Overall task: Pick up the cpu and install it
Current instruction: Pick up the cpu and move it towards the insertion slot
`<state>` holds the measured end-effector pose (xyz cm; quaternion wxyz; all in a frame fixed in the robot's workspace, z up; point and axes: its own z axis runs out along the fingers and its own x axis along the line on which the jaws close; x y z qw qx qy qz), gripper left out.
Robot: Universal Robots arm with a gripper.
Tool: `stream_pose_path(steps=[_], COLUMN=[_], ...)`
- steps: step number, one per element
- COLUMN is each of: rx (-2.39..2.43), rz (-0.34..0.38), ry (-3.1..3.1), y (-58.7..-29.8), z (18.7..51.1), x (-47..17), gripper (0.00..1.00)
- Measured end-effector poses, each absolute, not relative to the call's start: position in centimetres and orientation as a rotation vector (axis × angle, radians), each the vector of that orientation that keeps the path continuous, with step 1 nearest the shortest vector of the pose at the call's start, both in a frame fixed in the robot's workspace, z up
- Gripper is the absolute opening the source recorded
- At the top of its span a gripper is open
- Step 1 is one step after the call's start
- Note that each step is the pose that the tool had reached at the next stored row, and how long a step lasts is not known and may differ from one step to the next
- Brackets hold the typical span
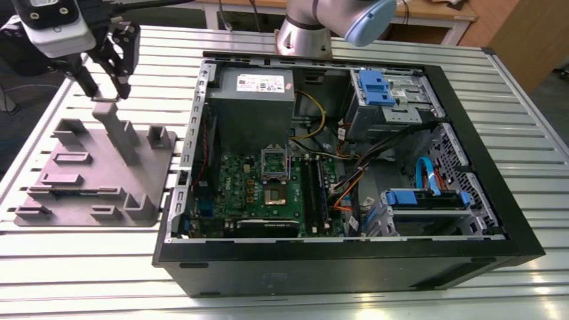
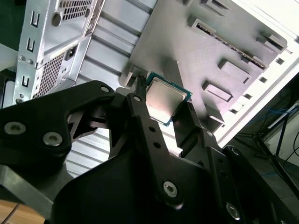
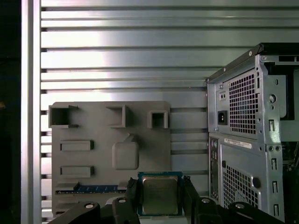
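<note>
The cpu [image 3: 160, 193] is a small square chip with a pale metal top and a green rim, and it sits between my two black fingers [image 3: 133, 198] in both wrist views. My gripper [image 1: 105, 95] hangs over the tall post [image 1: 120, 133] of the grey fixture [image 1: 89, 177] at the exterior view's left, shut on the cpu [image 2: 163, 100]. The post's rounded top [image 3: 125, 155] is bare, just beside the held chip. Inside the open computer case, the metal-framed socket [image 1: 274, 193] with a dark centre lies on the green motherboard.
The open black computer case [image 1: 498, 220] fills the middle and the exterior view's right, with a grey power supply [image 1: 253, 87], blue drive brackets [image 1: 375, 87] and loose cables. Its perforated rear wall [image 3: 243, 140] stands close beside the fixture. A ribbed metal table [image 1: 80, 280] lies underneath.
</note>
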<state>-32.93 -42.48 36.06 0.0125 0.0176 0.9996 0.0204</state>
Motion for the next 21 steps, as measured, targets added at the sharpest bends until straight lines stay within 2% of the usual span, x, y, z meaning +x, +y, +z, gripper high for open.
stream_pose_path(steps=[21], rx=[0.055], rz=[0.064], ry=[3.116], y=[-42.5], z=[35.9], x=[-28.6], gripper=[0.47])
